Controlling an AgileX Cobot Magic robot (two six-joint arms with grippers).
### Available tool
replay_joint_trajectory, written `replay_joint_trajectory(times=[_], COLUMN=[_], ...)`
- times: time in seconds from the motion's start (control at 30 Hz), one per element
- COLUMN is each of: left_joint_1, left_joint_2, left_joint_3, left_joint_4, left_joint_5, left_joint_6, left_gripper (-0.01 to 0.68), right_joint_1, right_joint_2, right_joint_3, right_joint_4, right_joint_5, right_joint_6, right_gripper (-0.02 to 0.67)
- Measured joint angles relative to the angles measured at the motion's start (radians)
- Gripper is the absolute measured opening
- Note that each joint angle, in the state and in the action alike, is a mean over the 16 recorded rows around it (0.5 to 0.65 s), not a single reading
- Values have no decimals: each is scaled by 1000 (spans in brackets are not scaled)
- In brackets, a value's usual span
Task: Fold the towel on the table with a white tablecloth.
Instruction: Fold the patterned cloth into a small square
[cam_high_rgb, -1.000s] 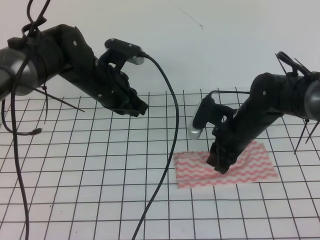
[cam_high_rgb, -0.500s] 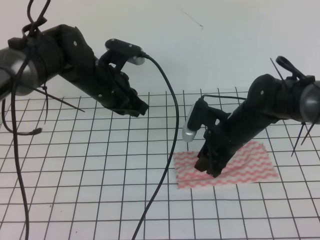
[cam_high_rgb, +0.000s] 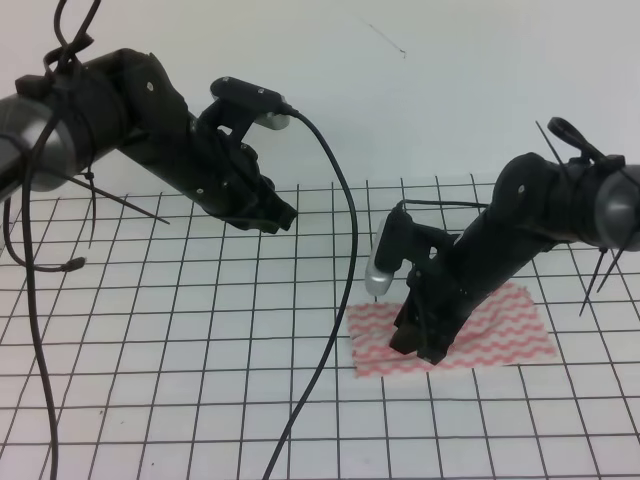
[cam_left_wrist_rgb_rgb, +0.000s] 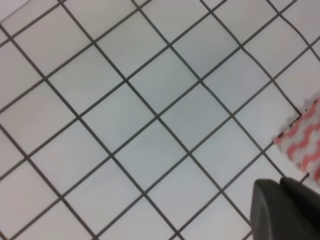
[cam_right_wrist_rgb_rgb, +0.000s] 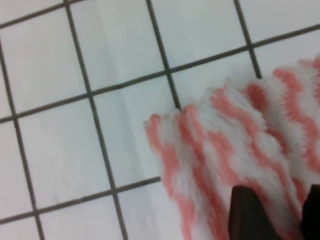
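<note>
On the left of the high view, the left arm (cam_high_rgb: 150, 130) hangs raised above the tabletop (cam_high_rgb: 150, 350), its black cable (cam_high_rgb: 335, 300) looping down across the gridded white tablecloth (cam_high_rgb: 200, 400). The left claw (cam_high_rgb: 272, 213) points down and to the right, well clear of the cloth below; whether its jaws are spread or pressed together cannot be told, since the left wrist view shows only a dark corner of it (cam_left_wrist_rgb_rgb: 282, 210) over bare grid squares.

Right of centre lies the towel (cam_high_rgb: 500, 335), a thin white rectangle crossed by pink-red wavy stripes, flat on the tablecloth and several grid squares wide. Its left edge runs a little ragged, and its upper right part rises in a soft wrinkle. In the left wrist view only one corner of it (cam_left_wrist_rgb_rgb: 302, 137) shows at the right edge.

The right arm (cam_high_rgb: 530, 225) reaches down from the right, and the right claw (cam_high_rgb: 418, 345) sits low on the towel's left portion. The right wrist view shows dark fingertips (cam_right_wrist_rgb_rgb: 252, 212) over the fuzzy striped pile near the towel's scalloped corner (cam_right_wrist_rgb_rgb: 225, 145); whether they pinch the fabric cannot be told.
</note>
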Motion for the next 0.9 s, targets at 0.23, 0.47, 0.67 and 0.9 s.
replay_joint_trajectory(times=[0.23, 0.47, 0.67, 0.9], left_joint_1=[0, 0, 0, 0], left_joint_2=[0, 0, 1, 2], left_joint_3=[0, 0, 0, 0], left_joint_4=[0, -2, -5, -8], left_joint_5=[0, 0, 1, 3], left_joint_6=[1, 4, 7, 7], left_gripper=[0, 0, 1, 0], right_joint_1=[0, 0, 0, 0], right_joint_2=[4, 4, 4, 4], right_joint_3=[0, 0, 0, 0], right_joint_4=[3, 13, 28, 41], right_joint_5=[-10, -63, -128, -174], right_joint_6=[-4, -10, -16, -24], right_gripper=[94, 6, -1, 49])
